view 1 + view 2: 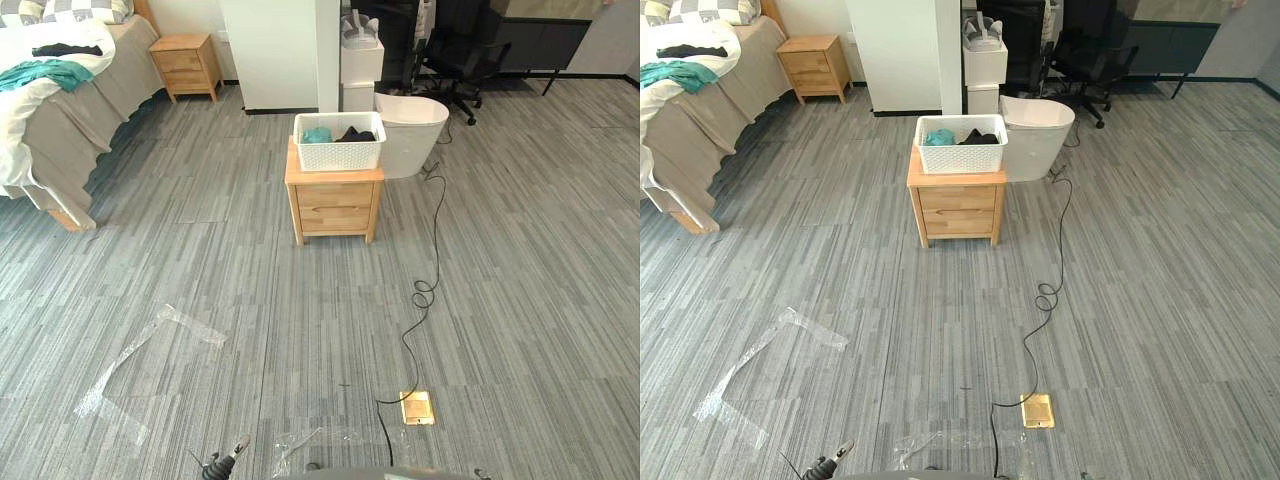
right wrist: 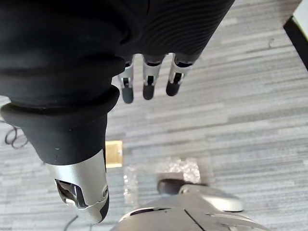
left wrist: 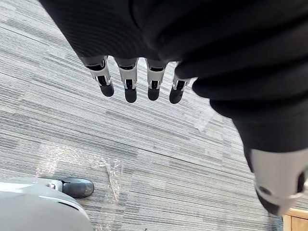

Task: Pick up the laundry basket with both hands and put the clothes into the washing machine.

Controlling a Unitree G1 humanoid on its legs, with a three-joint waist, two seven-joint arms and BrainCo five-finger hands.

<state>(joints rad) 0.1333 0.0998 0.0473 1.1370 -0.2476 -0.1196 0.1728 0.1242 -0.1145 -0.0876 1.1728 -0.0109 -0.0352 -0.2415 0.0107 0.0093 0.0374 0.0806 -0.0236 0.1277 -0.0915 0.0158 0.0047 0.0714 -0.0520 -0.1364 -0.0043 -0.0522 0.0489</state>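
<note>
Laundry basket [image 1: 339,150], clothes [image 1: 341,133] inside, stands on the wooden table [image 1: 333,208], well ahead. Left hand [image 3: 129,83] and right hand [image 2: 149,81] hang released, empty. Advise approaching squarely and gripping opposite rims level. White unit [image 1: 412,135] behind is possibly the washer.

Grey plank floor [image 1: 200,250] spreads under the fingers [image 3: 129,82] of the left hand [image 3: 153,82] and of the right hand [image 2: 148,82]. Crinkled clear tape [image 3: 108,168] is stuck to it just past the fingertips, and a brass plate [image 2: 114,154] is set in it near the right ones. Far beyond them a wooden nightstand [image 1: 335,205] stands on it, bearing the laundry basket [image 1: 340,150].
</note>
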